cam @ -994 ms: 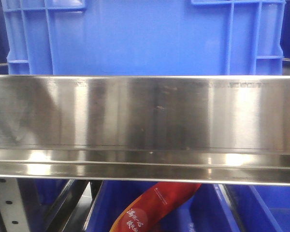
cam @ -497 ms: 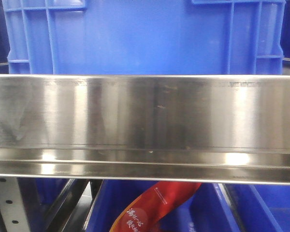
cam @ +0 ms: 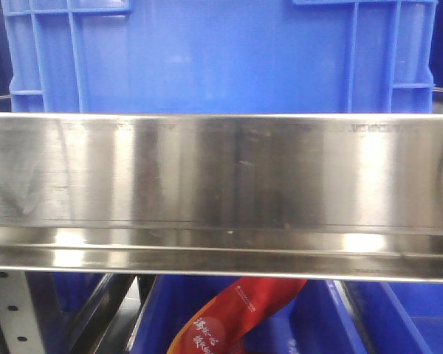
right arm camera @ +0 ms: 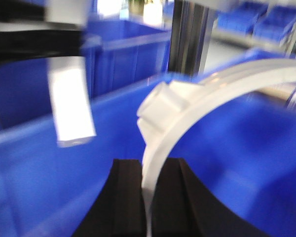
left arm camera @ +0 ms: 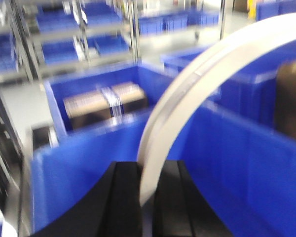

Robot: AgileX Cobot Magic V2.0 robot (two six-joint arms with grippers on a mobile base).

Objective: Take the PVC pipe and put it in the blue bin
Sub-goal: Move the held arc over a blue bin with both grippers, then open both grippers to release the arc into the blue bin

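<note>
1. Curved white PVC pipe [left arm camera: 197,74], pinched at its lower end between the closed-in fingers of the left gripper [left arm camera: 147,170], arcing up and to the right above the blue bin [left arm camera: 89,163]; not yet inside it.
2. In the right wrist view, a curved white PVC pipe [right arm camera: 237,81] likewise squeezed between the narrow-set fingers of the right gripper [right arm camera: 150,170], with a ribbed fitting [right arm camera: 160,106] partway up. Cannot tell whether one pipe or two.
3. Likely to slip or swivel: thin pinch on a smooth round wall, long arc hanging far out from the grip, both wrist views smeared.
4. If shared by both arms, danger of twisting it or wrenching it out of one grip through uneven moves.
5. Danger of catching the free end or the fitting on the bin's rim while lowering, tipping the pipe over the wall.
6. Danger of release into the wrong container: several blue bins close by, one holding cardboard boxes [left arm camera: 103,103].
7. Short white piece [right arm camera: 71,103] hanging at upper left in the right wrist view; too blurred to name, a possible snag.
8. No help from the front view: only a steel shelf rail [cam: 221,184], a blue crate [cam: 221,51] above, a red packet [cam: 236,310] below.
</note>
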